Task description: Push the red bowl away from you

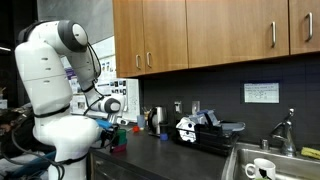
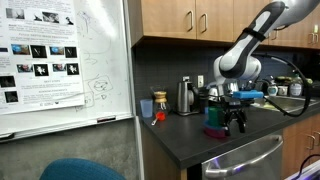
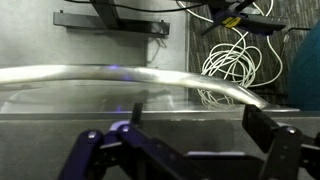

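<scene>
- Step in hand: approach, no contact. My claw (image 2: 235, 126) hangs spread over the counter's front edge.
- Red bowl (image 2: 158, 117): near the counter's front edge, right beside my claw.
- Next, likely: lower beside it, push.

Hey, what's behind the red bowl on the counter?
In an exterior view, a small translucent blue cup stands well behind the red bowl, with a metal kettle further along and the dark backsplash beyond. The whiteboard hides anything on its other side.
</scene>
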Tool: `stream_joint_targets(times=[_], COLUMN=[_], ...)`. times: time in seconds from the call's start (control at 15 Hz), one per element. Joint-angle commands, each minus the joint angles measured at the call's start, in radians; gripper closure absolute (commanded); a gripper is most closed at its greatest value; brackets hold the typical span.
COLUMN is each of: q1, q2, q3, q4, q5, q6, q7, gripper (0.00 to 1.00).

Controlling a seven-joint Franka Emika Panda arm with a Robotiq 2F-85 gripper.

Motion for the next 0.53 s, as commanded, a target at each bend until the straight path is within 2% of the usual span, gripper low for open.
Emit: stream_joint_targets(times=[0.0,0.47], q1=[-0.01,-0.064], q2=[0.054,0.159], q3=[-0.029,-0.075], q4=[0.031,0.188], q5=[-0.024,-0.17], q6=[0.019,-0.014], q7=[-0.046,-0.115], gripper=[0.0,0.0])
